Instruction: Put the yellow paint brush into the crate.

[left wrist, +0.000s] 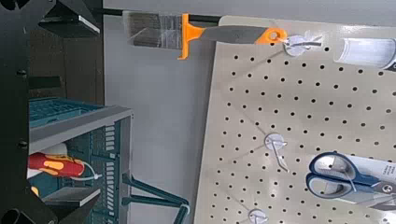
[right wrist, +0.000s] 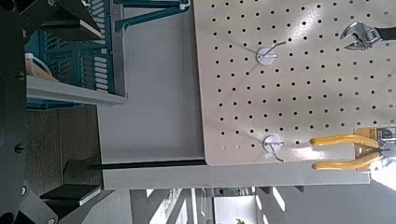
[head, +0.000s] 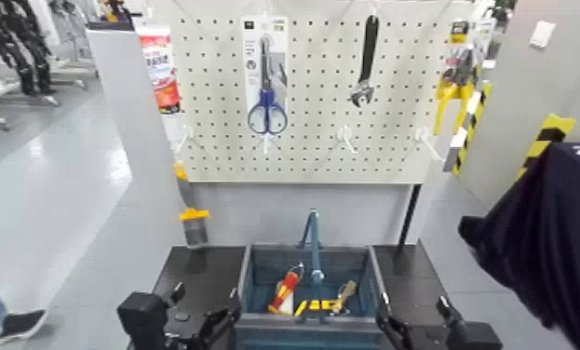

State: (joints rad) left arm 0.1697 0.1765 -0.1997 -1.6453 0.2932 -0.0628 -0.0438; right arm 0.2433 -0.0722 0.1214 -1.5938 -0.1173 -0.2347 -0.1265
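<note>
The left hand hangs low before the crate, fingers spread, its arm at the lower edge; the right hand waits opposite, spread. The yellow paint brush hangs from the pegboard's lower left hook.

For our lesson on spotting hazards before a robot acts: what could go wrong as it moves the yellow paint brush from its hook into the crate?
The paint brush hangs by its handle tip on a hook, so an untidy pull might drop it outside the crate. The crate's upright centre handle could catch the brush on the way in. Tools already inside, like the red-and-yellow one, might leave it lying unevenly.
</note>
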